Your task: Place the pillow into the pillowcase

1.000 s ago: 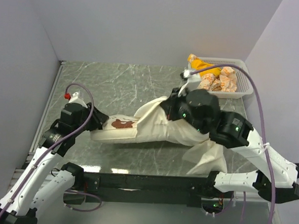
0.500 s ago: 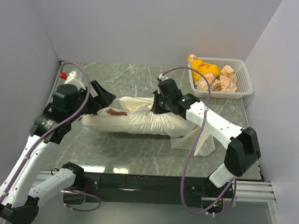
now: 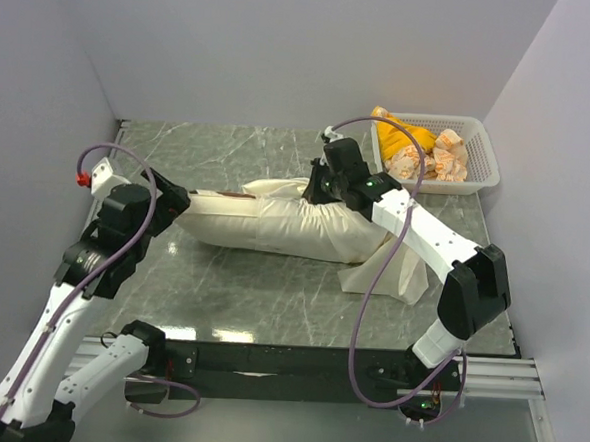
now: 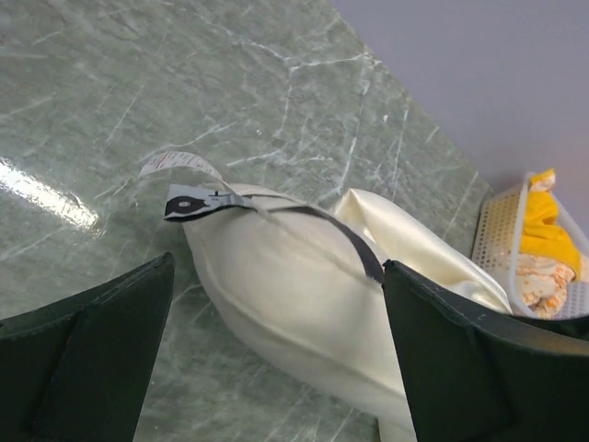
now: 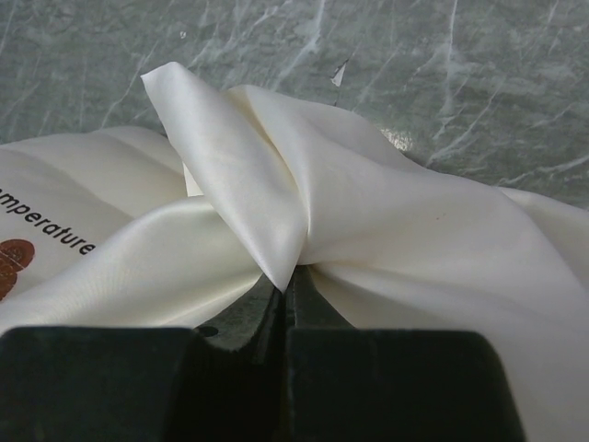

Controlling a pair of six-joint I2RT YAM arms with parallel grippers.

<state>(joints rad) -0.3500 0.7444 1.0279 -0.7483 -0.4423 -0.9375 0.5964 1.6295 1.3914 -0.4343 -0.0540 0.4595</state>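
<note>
The pillow [image 3: 223, 222] lies across the middle of the table, its left end bare. The pillowcase [image 3: 324, 233] covers its right part, and loose cloth trails toward the near right. My left gripper [image 3: 181, 202] stands open at the pillow's left end. In the left wrist view the pillow [image 4: 276, 295], with a white tag and a dark strip, sits between the wide-apart fingers [image 4: 92, 350] of my left gripper [image 4: 278, 267]. My right gripper [image 3: 315, 187] is shut on a pinched fold of the pillowcase [image 5: 276, 184] at the pillow's far edge; the right gripper [image 5: 290, 276] has its jaws together. The pillow's printed face [image 5: 46, 230] shows at the left.
A white basket [image 3: 478, 177] holding orange and yellow packets stands at the far right corner, also seen in the left wrist view as the basket [image 4: 492, 249]. Grey walls close in the marble table on the left, back and right.
My left gripper has opened, let go of the pillow's left end and drawn back to the left. My right gripper has dragged the pillowcase edge leftward and toward the far side, farther over the pillow.
</note>
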